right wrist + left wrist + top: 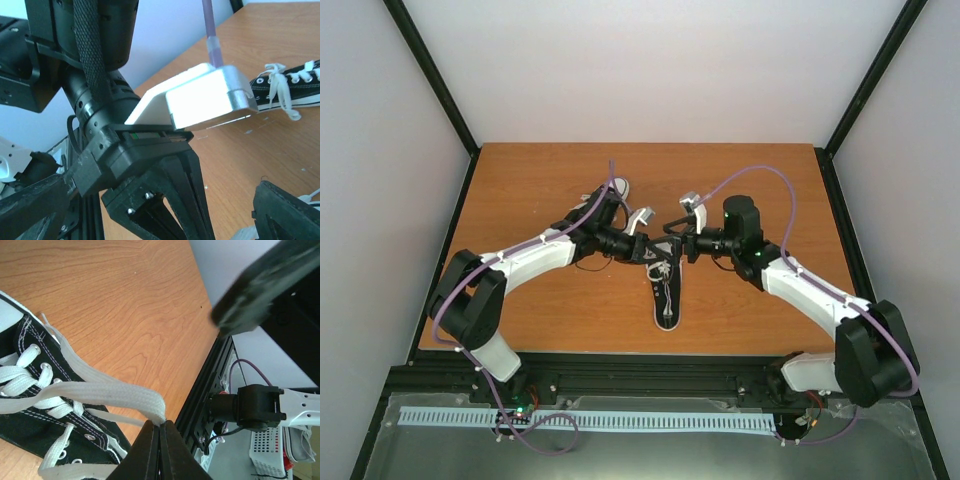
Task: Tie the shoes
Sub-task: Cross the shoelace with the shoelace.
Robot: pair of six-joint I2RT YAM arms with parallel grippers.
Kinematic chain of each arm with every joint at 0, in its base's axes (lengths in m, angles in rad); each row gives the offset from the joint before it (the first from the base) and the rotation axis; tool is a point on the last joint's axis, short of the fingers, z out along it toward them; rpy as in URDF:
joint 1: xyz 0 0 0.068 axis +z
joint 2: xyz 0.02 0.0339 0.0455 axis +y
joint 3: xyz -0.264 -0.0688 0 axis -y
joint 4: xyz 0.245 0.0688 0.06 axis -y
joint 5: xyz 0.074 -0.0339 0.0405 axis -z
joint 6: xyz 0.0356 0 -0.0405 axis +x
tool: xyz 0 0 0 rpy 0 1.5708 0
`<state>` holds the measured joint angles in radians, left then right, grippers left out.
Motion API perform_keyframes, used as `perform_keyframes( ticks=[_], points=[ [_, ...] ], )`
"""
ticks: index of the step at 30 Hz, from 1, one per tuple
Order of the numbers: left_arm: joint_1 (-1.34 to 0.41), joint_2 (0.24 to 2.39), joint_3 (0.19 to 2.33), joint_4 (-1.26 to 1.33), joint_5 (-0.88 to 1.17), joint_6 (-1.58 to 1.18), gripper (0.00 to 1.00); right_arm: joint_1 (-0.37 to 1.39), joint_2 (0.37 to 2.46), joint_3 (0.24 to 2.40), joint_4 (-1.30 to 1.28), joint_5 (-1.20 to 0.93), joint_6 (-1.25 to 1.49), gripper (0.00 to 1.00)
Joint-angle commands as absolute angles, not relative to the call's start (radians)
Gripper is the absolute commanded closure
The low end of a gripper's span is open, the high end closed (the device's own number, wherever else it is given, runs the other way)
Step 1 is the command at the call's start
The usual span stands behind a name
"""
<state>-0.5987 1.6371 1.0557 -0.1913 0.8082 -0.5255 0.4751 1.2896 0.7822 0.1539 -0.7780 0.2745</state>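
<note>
Clenched hard, my left gripper (pixel 160 430) pinches a white lace (pixel 100 392) at its folded end; my right gripper (pixel 682 246) is released, its fingers (pixel 285 210) spread far apart at the bottom corners of the right wrist view, with the left gripper's black body showing between them. Everything sits on the wooden table (pixel 520 200). My left arm (pixel 535 255) bends in from 7 o'clock and my right arm (pixel 810 290) from 5 o'clock, and they meet near the table's middle. At 6 o'clock of that meeting point lies the near shoe (pixel 666 298), lengthwise toward my bases, its upper end under the grippers. The far shoe (pixel 619 187) lies at 11 o'clock of the near one, well apart, partly hidden behind my left arm; in the right wrist view it rests on its white sole, with loose laces (pixel 277 87) draped over its side. The pinched lace runs flat and wide from the near shoe's eyelets to my left fingertips.
</note>
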Motion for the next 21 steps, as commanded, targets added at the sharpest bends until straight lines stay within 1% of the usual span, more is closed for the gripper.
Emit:
perform_keyframes(
  ticks=[1,4,10,16,21],
  points=[
    [-0.585,1.592,1.099,-0.212,0.862,-0.494,0.99,0.48,1.327,0.808,0.195,-0.853,0.237,0.0],
    [-0.583,1.579,1.088,-0.212,0.867,-0.493,0.99,0.479,1.353,0.813,0.179,-0.852,0.228,0.0],
    [-0.578,1.566,1.087,-0.215,0.892,-0.494,0.99,0.479,1.411,0.815,0.172,-0.956,0.213,0.0],
    [-0.577,1.581,1.097,-0.216,0.899,-0.5,0.99,0.48,1.454,0.805,0.149,-0.999,0.192,0.0],
    [-0.577,1.58,1.101,-0.225,0.894,-0.489,0.99,0.482,1.5,0.78,0.163,-1.016,0.193,0.04]
  ],
)
